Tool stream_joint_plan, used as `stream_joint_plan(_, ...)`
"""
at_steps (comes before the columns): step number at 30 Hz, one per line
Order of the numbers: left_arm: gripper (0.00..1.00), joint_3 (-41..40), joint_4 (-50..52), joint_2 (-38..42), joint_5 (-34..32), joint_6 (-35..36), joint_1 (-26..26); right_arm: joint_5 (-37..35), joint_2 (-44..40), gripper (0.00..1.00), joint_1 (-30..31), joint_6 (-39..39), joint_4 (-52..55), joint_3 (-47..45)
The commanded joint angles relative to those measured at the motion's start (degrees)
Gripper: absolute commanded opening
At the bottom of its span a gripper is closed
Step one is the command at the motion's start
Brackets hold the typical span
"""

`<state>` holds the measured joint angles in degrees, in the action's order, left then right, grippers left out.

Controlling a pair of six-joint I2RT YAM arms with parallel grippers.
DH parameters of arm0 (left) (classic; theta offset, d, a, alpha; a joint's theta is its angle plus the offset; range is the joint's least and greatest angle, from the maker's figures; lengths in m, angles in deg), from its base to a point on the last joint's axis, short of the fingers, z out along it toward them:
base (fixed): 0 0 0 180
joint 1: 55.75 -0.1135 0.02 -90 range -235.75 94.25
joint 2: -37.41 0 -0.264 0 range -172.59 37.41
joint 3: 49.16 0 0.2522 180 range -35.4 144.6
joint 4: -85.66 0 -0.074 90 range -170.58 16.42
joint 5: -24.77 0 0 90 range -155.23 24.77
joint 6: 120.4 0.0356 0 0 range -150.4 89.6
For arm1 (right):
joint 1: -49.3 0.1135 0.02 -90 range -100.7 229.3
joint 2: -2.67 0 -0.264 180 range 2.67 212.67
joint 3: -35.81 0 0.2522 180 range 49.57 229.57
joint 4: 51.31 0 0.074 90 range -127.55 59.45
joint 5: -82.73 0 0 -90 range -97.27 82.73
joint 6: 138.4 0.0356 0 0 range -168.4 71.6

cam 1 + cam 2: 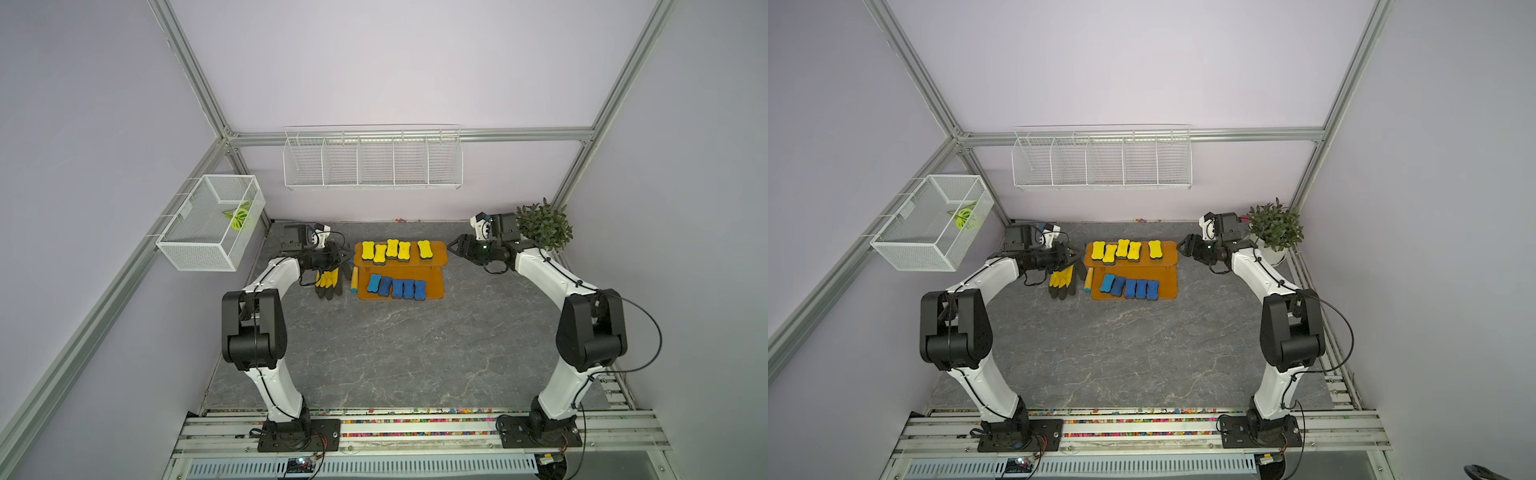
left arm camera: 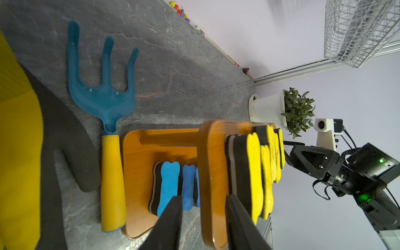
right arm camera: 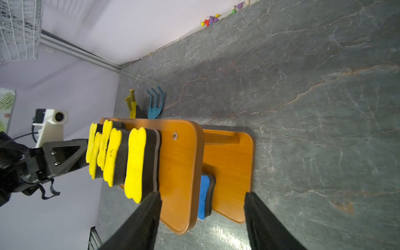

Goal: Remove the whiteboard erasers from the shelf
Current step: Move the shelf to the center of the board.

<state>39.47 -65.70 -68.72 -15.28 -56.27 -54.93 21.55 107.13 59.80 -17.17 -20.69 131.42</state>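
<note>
My left gripper (image 1: 350, 254) is hanging part open astride the upper edge of the shelf (image 1: 435, 286), gripping nothing; whether it is touching wood I cannot tell. My right gripper (image 1: 452, 246) is gaping wide, empty, at the other end. The erasers (image 1: 368, 250) are all sitting on the shelf, the blue ones mostly hidden from my wrist cameras.

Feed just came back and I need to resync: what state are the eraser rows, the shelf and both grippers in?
shelf: upright, fully loaded.
yellow erasers: all five on its upper tier.
blue erasers: all five on its lower tier.
left gripper: jaws open at upper tier's end, empty.
right gripper: jaws open, empty.
</note>
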Motion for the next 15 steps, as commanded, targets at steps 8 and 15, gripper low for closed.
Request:
stream_joint_plan(8, 0.32, -0.55, -0.81, -2.34, 2.97, 1.23, 0.24, 4.24, 3.69, 0.67, -1.10, 4.71, -5.40, 1.59)
stream_joint_plan(15, 0.25, -0.43, -0.01, -2.78, 3.21, 1.87, 0.24, 8.18, 5.57, 0.60, -1.12, 8.13, -9.61, 0.57)
